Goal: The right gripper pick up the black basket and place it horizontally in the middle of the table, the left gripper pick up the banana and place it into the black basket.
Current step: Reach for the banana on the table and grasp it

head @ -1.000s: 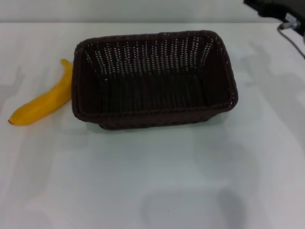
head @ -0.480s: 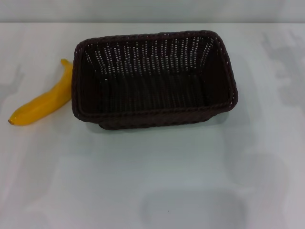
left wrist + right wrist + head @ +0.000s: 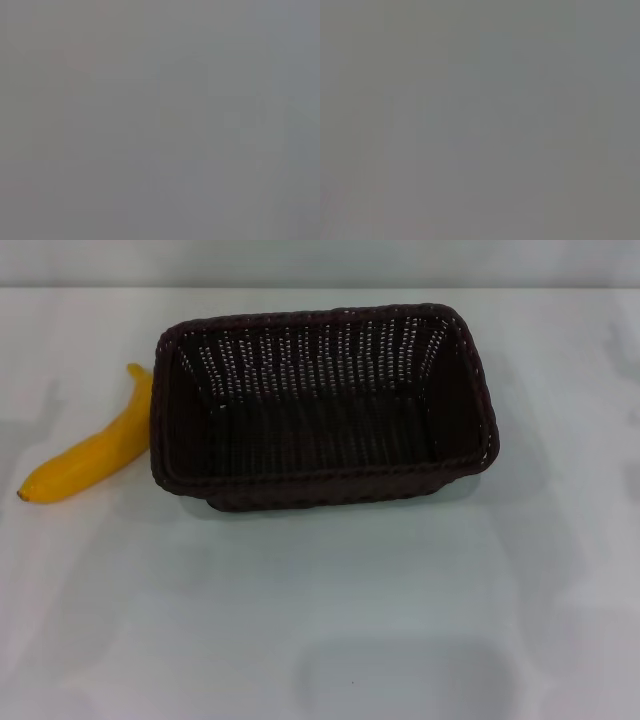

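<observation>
White table (image 3: 320,620) fills my head view, pale wall strip behind. Basket (image 3: 322,405) sits upright mid-table, long side across, nothing inside. Banana (image 3: 90,452) lies on table at basket's left end, stem end touching its rim, tip pointing away. Neither gripper visible to me; both wrist feeds blank grey, so jaws unknown.

Head view is bright and evenly lit; the glossy white table (image 3: 320,620) shows soft grey shadows and faint reflections. Both wrist views are featureless grey blur.
</observation>
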Action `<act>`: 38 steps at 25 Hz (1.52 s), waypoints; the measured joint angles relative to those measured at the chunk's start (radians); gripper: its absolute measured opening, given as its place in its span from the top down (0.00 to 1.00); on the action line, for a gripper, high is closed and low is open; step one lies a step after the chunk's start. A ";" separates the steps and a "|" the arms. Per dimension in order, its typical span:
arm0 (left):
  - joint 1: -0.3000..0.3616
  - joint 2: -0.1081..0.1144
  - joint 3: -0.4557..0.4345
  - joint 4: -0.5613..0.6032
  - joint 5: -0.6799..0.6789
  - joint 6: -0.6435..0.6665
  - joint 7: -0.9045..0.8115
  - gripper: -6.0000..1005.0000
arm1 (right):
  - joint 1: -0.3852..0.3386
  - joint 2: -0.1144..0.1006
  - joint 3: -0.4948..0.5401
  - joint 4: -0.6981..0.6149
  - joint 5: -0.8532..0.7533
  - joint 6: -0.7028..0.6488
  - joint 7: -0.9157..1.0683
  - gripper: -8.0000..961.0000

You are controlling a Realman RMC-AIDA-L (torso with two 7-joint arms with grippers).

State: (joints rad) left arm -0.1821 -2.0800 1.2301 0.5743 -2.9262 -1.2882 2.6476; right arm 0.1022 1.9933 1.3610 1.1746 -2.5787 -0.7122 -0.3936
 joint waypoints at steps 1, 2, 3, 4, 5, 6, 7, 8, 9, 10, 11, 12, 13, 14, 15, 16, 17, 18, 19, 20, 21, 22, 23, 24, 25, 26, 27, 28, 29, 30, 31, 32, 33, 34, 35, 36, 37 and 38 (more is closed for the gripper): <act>0.006 0.004 0.002 0.028 0.021 0.022 -0.088 0.12 | -0.008 0.000 -0.001 0.006 -0.006 -0.003 0.000 0.23; 0.008 0.005 0.002 0.037 0.030 0.032 -0.108 0.12 | -0.013 0.001 -0.001 0.013 -0.007 -0.003 0.000 0.23; 0.011 0.007 0.001 0.050 0.045 0.052 -0.133 0.12 | -0.018 0.001 -0.002 0.019 -0.008 -0.003 0.000 0.23; 0.018 0.008 0.001 0.073 0.074 0.084 -0.153 0.12 | -0.020 0.001 -0.004 0.023 -0.008 -0.002 0.000 0.23; 0.026 0.008 0.000 0.101 0.101 0.120 -0.163 0.12 | -0.026 0.001 -0.009 0.028 -0.008 -0.002 0.000 0.23; 0.040 0.006 0.002 0.147 0.141 0.177 -0.174 0.12 | -0.029 0.001 -0.013 0.032 -0.009 -0.001 0.001 0.23; 0.053 0.005 0.005 0.187 0.170 0.227 -0.185 0.13 | -0.032 0.001 -0.019 0.035 -0.009 -0.001 0.001 0.23; 0.065 0.004 0.009 0.230 0.205 0.282 -0.204 0.13 | -0.033 0.000 -0.023 0.037 -0.009 -0.002 0.001 0.23; 0.077 0.003 0.014 0.272 0.241 0.334 -0.231 0.13 | -0.034 0.000 -0.025 0.037 -0.009 -0.003 0.001 0.23; 0.090 0.004 0.019 0.317 0.290 0.399 -0.275 0.13 | -0.036 0.000 -0.028 0.040 -0.010 -0.003 0.001 0.23; 0.097 0.004 0.020 0.352 0.336 0.439 -0.326 0.13 | -0.040 0.000 -0.030 0.044 -0.010 -0.004 0.001 0.23; 0.103 0.005 0.019 0.381 0.377 0.470 -0.371 0.13 | -0.043 0.000 -0.030 0.046 -0.010 -0.004 0.001 0.23; 0.109 0.007 0.018 0.410 0.422 0.502 -0.426 0.13 | -0.050 0.000 -0.030 0.054 -0.011 -0.004 0.001 0.23; 0.115 0.009 0.016 0.446 0.486 0.539 -0.500 0.13 | -0.056 0.000 -0.031 0.060 -0.011 -0.003 0.001 0.23; 0.121 0.011 0.016 0.480 0.546 0.571 -0.564 0.13 | -0.059 -0.001 -0.031 0.064 -0.011 -0.002 0.001 0.23; 0.127 0.012 0.016 0.510 0.604 0.595 -0.619 0.13 | -0.061 -0.001 -0.031 0.067 -0.011 0.000 0.001 0.23; 0.135 0.013 0.014 0.555 0.697 0.627 -0.711 0.13 | -0.063 -0.002 -0.031 0.070 -0.011 0.001 0.001 0.23; 0.141 0.013 0.013 0.589 0.770 0.649 -0.780 0.13 | -0.063 -0.002 -0.031 0.072 -0.013 0.002 0.001 0.23; 0.146 0.014 0.006 0.617 0.849 0.661 -0.866 0.13 | -0.064 -0.003 -0.031 0.073 -0.015 0.002 0.001 0.23; 0.149 0.014 -0.003 0.646 0.940 0.667 -0.965 0.13 | -0.064 -0.003 -0.031 0.074 -0.018 0.002 0.001 0.23; 0.149 0.014 -0.017 0.673 1.029 0.663 -1.070 0.13 | -0.064 -0.003 -0.031 0.076 -0.020 0.002 0.001 0.23; 0.148 0.015 -0.034 0.695 1.126 0.648 -1.176 0.13 | -0.064 -0.003 -0.031 0.078 -0.021 0.003 0.001 0.23; 0.145 0.015 -0.053 0.724 1.242 0.625 -1.300 0.13 | -0.064 -0.003 -0.031 0.081 -0.021 0.003 0.001 0.23; 0.140 0.015 -0.071 0.749 1.337 0.600 -1.397 0.13 | -0.064 -0.004 -0.031 0.083 -0.021 0.004 0.001 0.23; 0.134 0.014 -0.090 0.778 1.444 0.569 -1.499 0.13 | -0.063 -0.005 -0.030 0.085 -0.021 0.005 0.001 0.23; 0.127 0.012 -0.107 0.805 1.548 0.536 -1.590 0.13 | -0.062 -0.005 -0.029 0.086 -0.021 0.006 0.001 0.23; 0.122 0.009 -0.118 0.826 1.621 0.509 -1.651 0.13 | -0.061 -0.005 -0.028 0.086 -0.021 0.007 0.001 0.23; 0.117 0.007 -0.126 0.842 1.690 0.483 -1.705 0.13 | -0.059 -0.005 -0.028 0.087 -0.021 0.007 0.001 0.23; 0.109 0.007 -0.130 0.857 1.760 0.453 -1.754 0.13 | -0.056 -0.005 -0.029 0.088 -0.021 0.008 0.001 0.23; 0.101 0.007 -0.130 0.862 1.802 0.432 -1.786 0.13 | -0.056 -0.005 -0.030 0.090 -0.021 0.008 0.001 0.23; 0.096 0.008 -0.131 0.864 1.829 0.417 -1.807 0.13 | -0.056 -0.005 -0.030 0.092 -0.021 0.008 0.001 0.23; 0.087 0.010 -0.133 0.864 1.863 0.397 -1.832 0.13 | -0.056 -0.005 -0.031 0.096 -0.021 0.009 0.000 0.23; 0.077 0.010 -0.141 0.864 1.900 0.373 -1.855 0.13 | -0.058 -0.005 -0.032 0.104 -0.021 0.013 -0.001 0.23; 0.070 0.010 -0.148 0.864 1.925 0.357 -1.868 0.13 | -0.060 -0.005 -0.032 0.111 -0.023 0.018 -0.003 0.23; 0.061 0.009 -0.165 0.862 1.955 0.333 -1.881 0.13 | -0.063 -0.005 -0.031 0.119 -0.028 0.024 -0.003 0.23; 0.056 0.008 -0.177 0.860 1.973 0.315 -1.888 0.13 | -0.066 -0.005 -0.032 0.127 -0.037 0.029 -0.003 0.23; 0.053 0.007 -0.188 0.855 1.990 0.296 -1.889 0.13 | -0.069 -0.004 -0.032 0.133 -0.045 0.032 -0.002 0.23; 0.052 0.008 -0.191 0.850 2.000 0.286 -1.888 0.13 | -0.072 -0.002 -0.033 0.140 -0.057 0.034 0.000 0.23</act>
State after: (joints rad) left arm -0.1302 -2.0725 1.0390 1.4239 -0.9266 -1.0024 0.7596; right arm 0.0301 1.9910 1.3280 1.3148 -2.6354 -0.6782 -0.3937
